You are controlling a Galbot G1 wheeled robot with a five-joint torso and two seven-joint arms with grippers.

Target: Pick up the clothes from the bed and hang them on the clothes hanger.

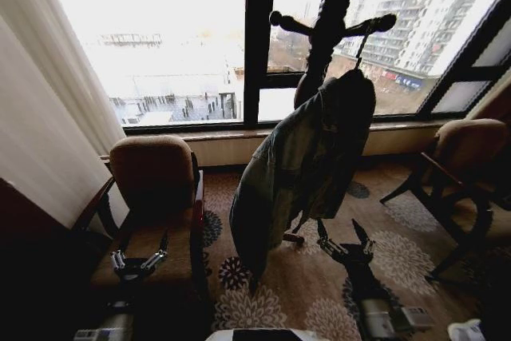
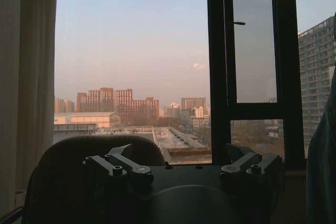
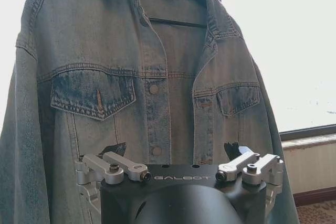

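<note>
Daylight pours through a tall dark-framed window (image 1: 255, 45), backlighting everything before it. Against that glass stands a dark wooden coat stand (image 1: 331, 13) with knobbed pegs, placed on a floral patterned carpet (image 1: 319, 285) between two brown cushioned armchairs (image 1: 152, 189).

Hanging from one peg is a faded-blue denim jacket (image 1: 299, 169) with collar, chest pockets and metal buttons, draped on a thin black hanger (image 3: 176, 22) whose bar shows inside the open collar. It hangs free, well clear of the floor, so the hanging step appears done.

Just in front of the jacket's middle, the right gripper (image 1: 346, 241) hovers with fingers spread wide, holding nothing, apparently having let go. The left gripper (image 1: 137, 261) waits about level with the top of the left armchair's back, also spread wide and empty, facing the window.
</note>
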